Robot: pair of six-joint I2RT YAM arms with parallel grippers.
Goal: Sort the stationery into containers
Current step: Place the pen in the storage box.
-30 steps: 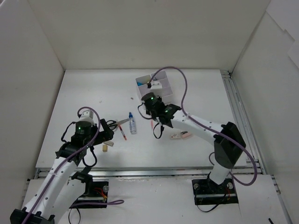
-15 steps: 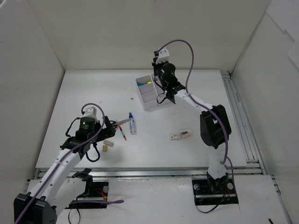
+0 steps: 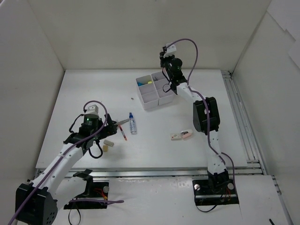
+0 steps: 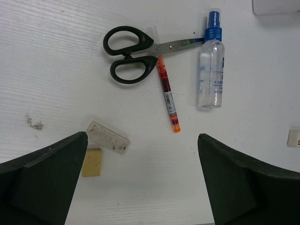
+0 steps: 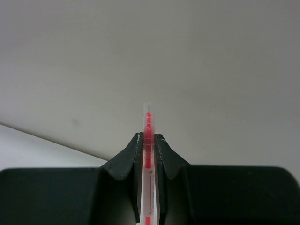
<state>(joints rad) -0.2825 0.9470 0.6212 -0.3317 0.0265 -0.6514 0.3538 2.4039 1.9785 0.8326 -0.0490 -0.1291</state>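
our right gripper [image 5: 148,139] is pinching a thin red pen [image 5: 148,124]. the pen sticks straight out past the fingertips, toward the back wall [image 5: 150,56]. from the top, this hand seems to sit just past the far edge of the white organiser [image 3: 151,105], at about 12 o'clock from it, though the tips are hard to see there. so the organiser lies at 6 o'clock from the hand and lower down. our left gripper [image 4: 143,140] is spread wide above the scissors [image 4: 174,45], well apart from the organiser.

Bright, even white light, soft faint shadows, sharp focus.
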